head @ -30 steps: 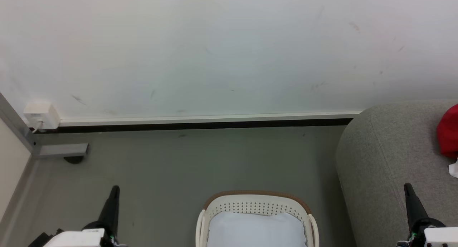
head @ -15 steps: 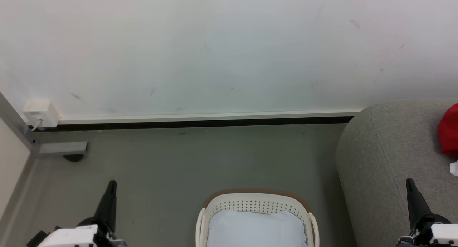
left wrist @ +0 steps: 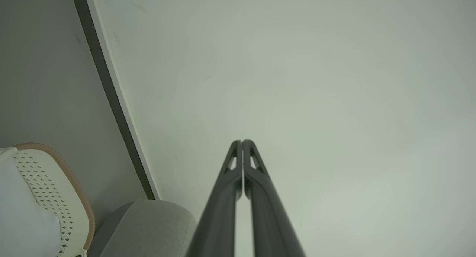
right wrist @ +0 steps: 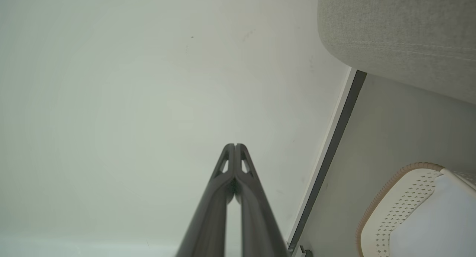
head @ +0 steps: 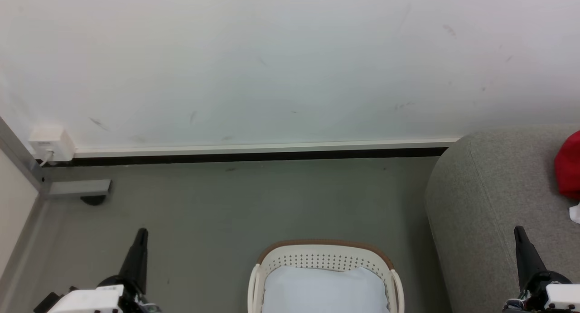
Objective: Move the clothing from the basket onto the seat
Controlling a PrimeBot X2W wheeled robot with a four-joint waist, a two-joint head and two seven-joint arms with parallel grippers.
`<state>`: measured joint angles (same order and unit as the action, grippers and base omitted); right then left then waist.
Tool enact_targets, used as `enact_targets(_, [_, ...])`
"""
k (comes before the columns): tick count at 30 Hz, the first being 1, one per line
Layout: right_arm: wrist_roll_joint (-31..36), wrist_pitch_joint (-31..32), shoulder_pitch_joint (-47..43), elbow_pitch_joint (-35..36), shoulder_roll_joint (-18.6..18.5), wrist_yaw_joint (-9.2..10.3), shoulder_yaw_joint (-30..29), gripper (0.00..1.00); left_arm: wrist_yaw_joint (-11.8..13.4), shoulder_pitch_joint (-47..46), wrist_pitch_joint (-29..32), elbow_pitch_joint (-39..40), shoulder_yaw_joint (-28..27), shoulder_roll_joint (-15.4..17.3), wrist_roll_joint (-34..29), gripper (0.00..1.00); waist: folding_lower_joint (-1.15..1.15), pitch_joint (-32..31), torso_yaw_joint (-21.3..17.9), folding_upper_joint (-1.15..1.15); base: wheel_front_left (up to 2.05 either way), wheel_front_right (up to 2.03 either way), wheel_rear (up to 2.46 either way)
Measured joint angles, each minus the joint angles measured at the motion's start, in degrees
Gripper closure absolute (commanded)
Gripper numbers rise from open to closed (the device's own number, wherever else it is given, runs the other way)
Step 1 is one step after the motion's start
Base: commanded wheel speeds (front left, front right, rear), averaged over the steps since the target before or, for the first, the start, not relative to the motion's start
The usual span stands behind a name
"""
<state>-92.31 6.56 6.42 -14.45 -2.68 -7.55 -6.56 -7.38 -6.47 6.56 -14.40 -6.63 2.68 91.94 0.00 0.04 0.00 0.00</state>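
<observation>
Left gripper (head: pixel 141 235) and right gripper (head: pixel 519 233) both sat low and near, each with its two long dark fingers pressed together and holding nothing. Between them stood the white perforated plastic laundry basket with a brown rim (head: pixel 324 246). It held a pale blue-white cloth (head: pixel 324 288), and no red showed in the part of it that could be seen. Just to its right rose the large grey fabric sofa with a rounded arm (head: pixel 489 190), and the bright red soft garment (head: pixel 568 166) lay on it at the far right edge, a bit of white (head: pixel 575 213) below it.

By that layout the transfer looked done — the garment was on the seat and little seemed left but to stand clear. Beyond lay bare grey floor (head: pixel 253 199), a grey metal bracket (head: pixel 79 187) and a small white wall box (head: pixel 50 143) at far left, then the dark skirting (head: pixel 253 158) and the scuffed white wall (head: pixel 290 64). Nothing stood in the grippers' way.
</observation>
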Motion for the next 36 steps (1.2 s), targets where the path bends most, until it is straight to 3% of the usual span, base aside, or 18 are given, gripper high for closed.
enact_targets(36, [-0.01, 0.0, 0.01, 0.0, 0.0, 0.0, 0.0, 1.0, 0.0, 0.0, 0.0, 0.0, 0.0, 0.0, 0.01, 1.0, 0.0, 0.0, 0.0, 0.0, 0.0, 0.0, 0.0])
